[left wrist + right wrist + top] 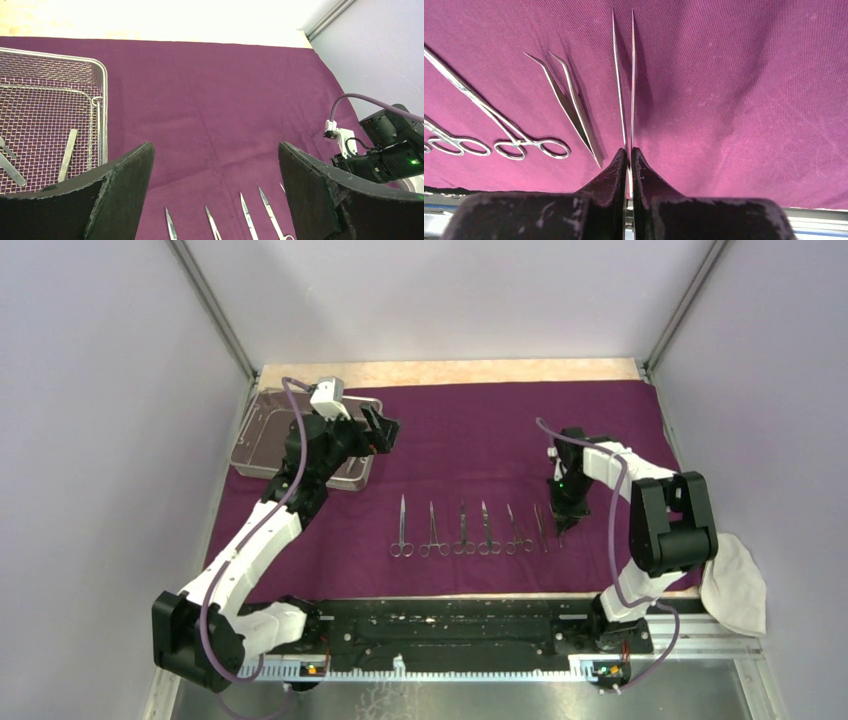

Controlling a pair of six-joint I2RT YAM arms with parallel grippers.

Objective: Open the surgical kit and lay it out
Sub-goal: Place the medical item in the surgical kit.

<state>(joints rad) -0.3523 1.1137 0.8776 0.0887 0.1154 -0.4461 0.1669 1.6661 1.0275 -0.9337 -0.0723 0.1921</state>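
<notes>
The purple cloth wrap (470, 430) lies spread flat over the table. On its back left corner stands the wire-mesh tray (262, 435), with a few steel pieces (67, 155) lying in it. Several scissor-like instruments (402, 530) lie in a row near the front, and bent-tip tweezers (569, 100) end that row on the right. My right gripper (629, 152) is shut on straight tweezers (624, 75), whose tips point away low over the cloth, just right of the bent pair. Beside the tray's right rim (102, 100), my left gripper (215, 150) hangs open and holds nothing.
A white cloth (735, 585) hangs at the near right corner, off the purple wrap. The black mounting rail (450, 625) runs along the near edge. Grey walls close in the left and right sides.
</notes>
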